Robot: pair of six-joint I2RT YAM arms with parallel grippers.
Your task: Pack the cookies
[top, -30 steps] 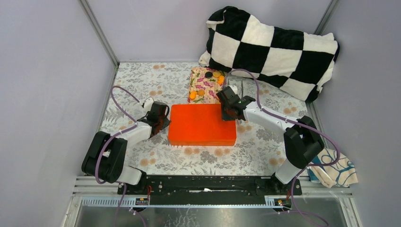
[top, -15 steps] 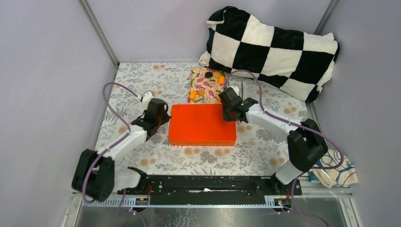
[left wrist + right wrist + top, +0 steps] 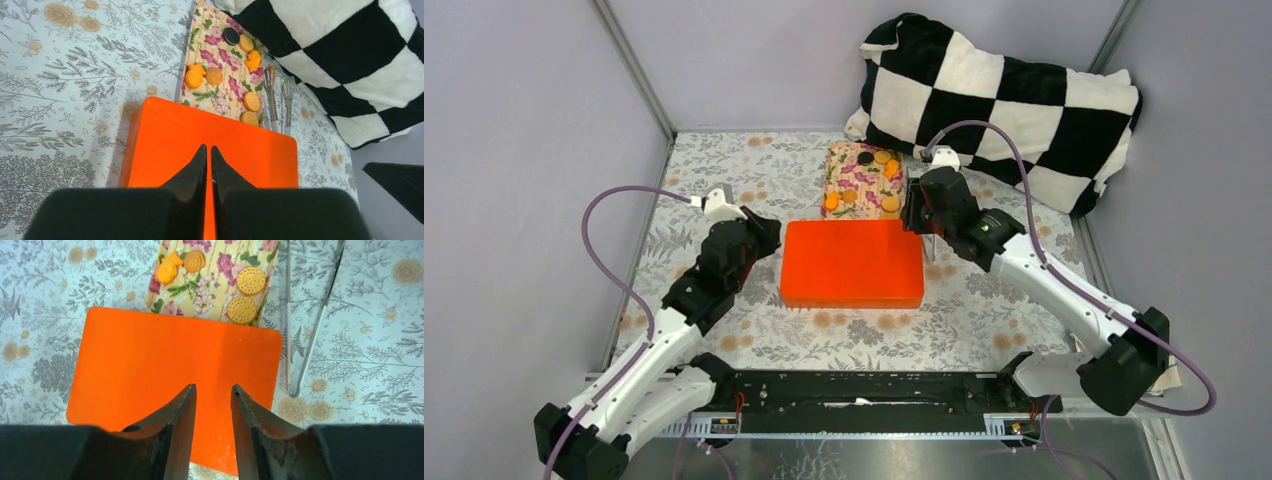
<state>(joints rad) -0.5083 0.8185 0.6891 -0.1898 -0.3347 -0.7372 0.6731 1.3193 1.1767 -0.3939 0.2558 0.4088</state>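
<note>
Floral-print cloth (image 3: 724, 170) covers the table, w/ a black-and-white checked pillow (image 3: 1014, 95) at the far right corner. An orange box (image 3: 852, 263) lies flat at centre, top face shut (no seam or latch shows from above, so I can't tell how it opens). Just behind it sits a flowered tray (image 3: 854, 175) w/ the cookies (image 3: 214, 76) spread on it: one black, the rest golden-orange, none packed yet. Metal tongs (image 3: 288, 89) lie on the cloth beside the tray's right edge.

Left gripper (image 3: 208, 148) hangs above the box's left end, fingers pressed together, nothing between them. Right gripper (image 3: 213, 388) hovers above the box near its far right corner, fingers a little apart, also empty.

Step in hand is prob. getting the box open. To do it well:
- Spread the left fingers before coming down.
- Take the box at opposite short edges, so one arm pins the base while the other lifts the lid straight up.
- Keep the lift clear of the tray's near edge, since two cookies sit right by it & a nudge could spill them.
- Park the lid on bare cloth at the near side, away from the tongs, which are likely wanted after
</note>
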